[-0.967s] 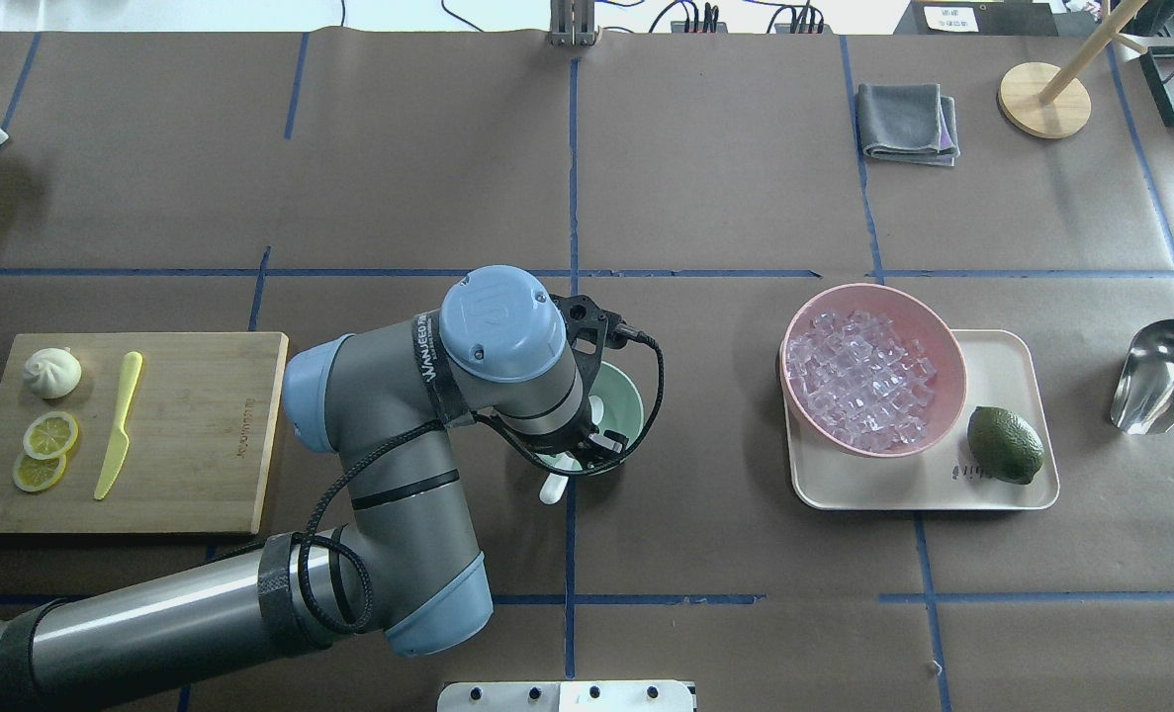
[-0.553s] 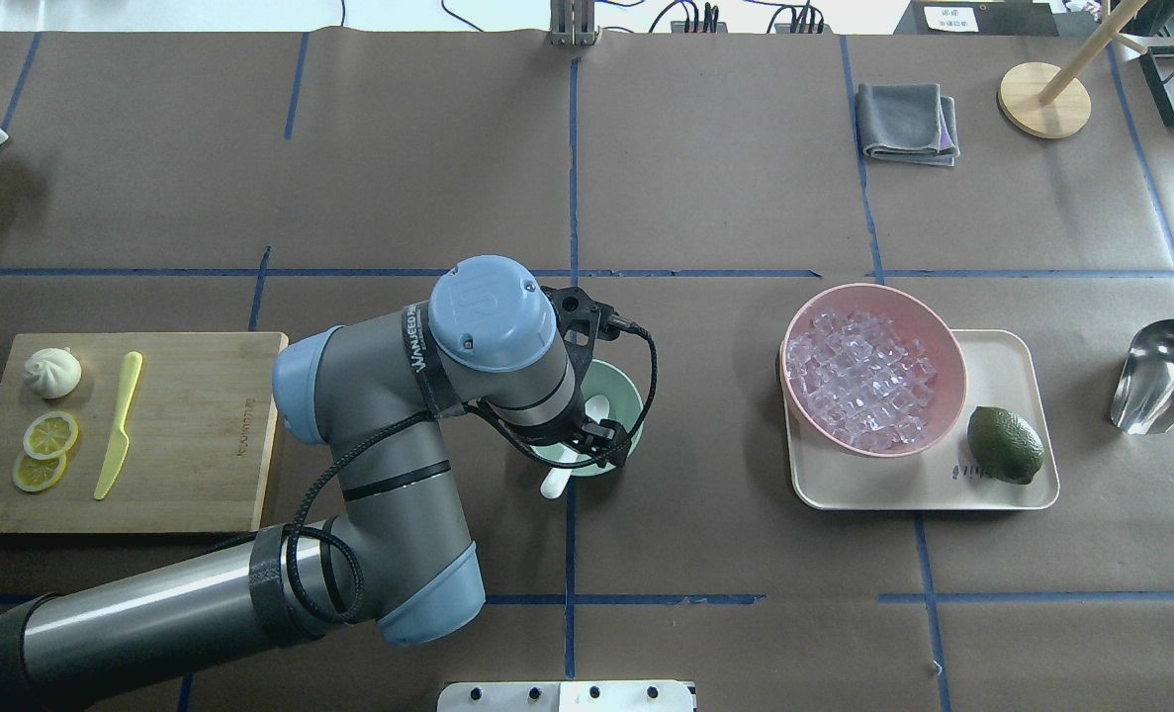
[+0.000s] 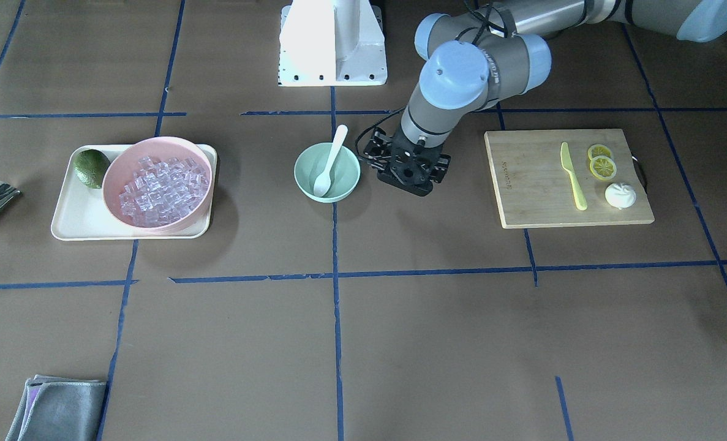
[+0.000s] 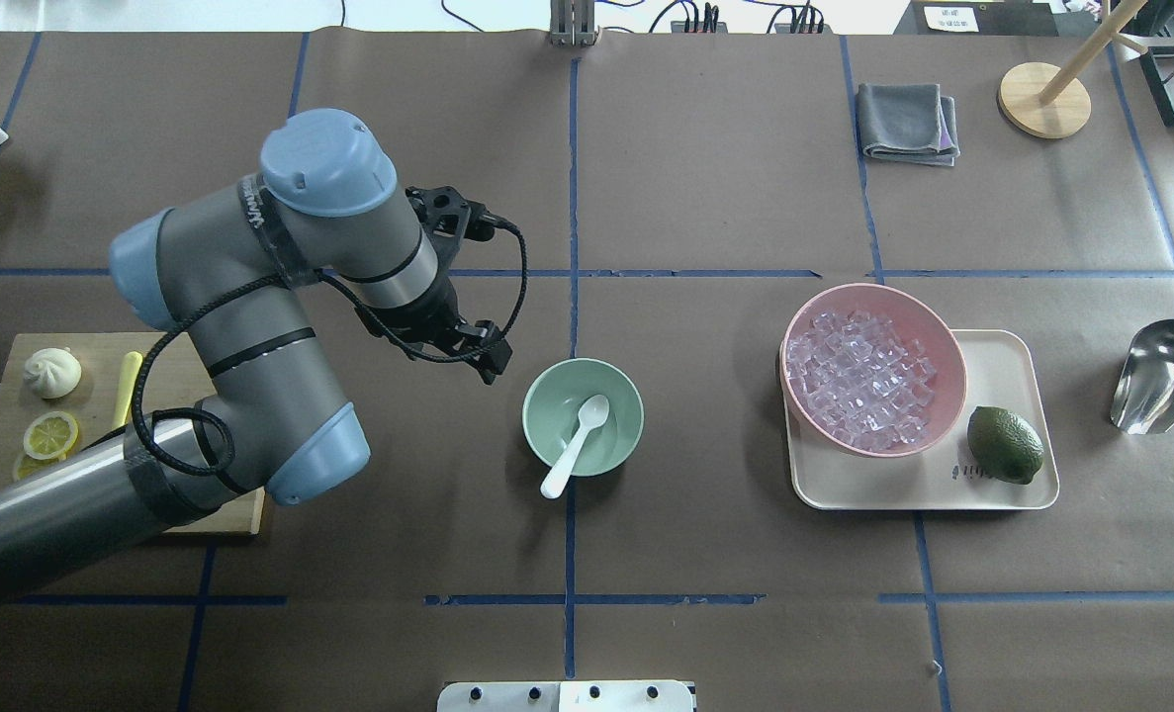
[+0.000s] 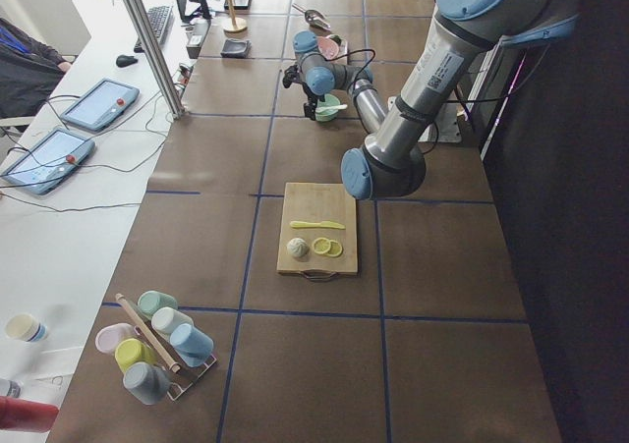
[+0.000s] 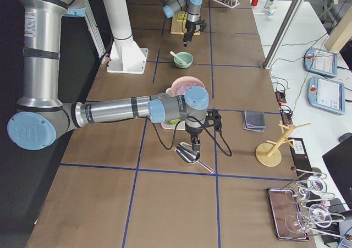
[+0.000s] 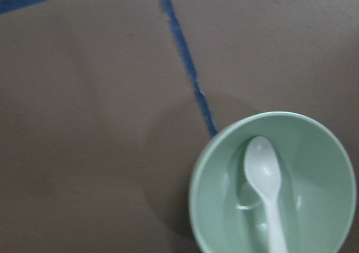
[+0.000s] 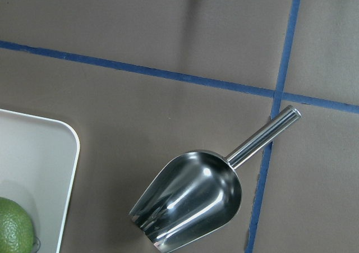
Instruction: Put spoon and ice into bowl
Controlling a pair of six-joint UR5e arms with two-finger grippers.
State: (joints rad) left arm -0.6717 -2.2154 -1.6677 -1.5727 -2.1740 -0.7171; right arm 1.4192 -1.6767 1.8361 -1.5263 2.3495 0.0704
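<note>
The left arm (image 4: 240, 316) is made of matte grey tubes, with a bare silver tube farthest from its black, angular fingers (image 4: 493, 372). Rounded pale-blue caps (image 4: 327, 163) close the joints, and small dark screws dot their faces. A black band with white lettering (image 4: 258, 216) rings the link just behind the wrist. A black cable (image 4: 517, 287) loops loose beside the fingers, and a black strap (image 4: 146, 463) binds it farther back. The right arm (image 6: 115, 109) has the same grey, silver and blue. The base (image 3: 332, 43) is white, with a row of dark screws.

Work surface and surroundings
Table (image 4: 745, 198) covered in brown paper, divided by blue tape lines (image 4: 573, 178); white side bench (image 5: 69, 237) with a metal post (image 5: 148, 40) alongside.
</note>
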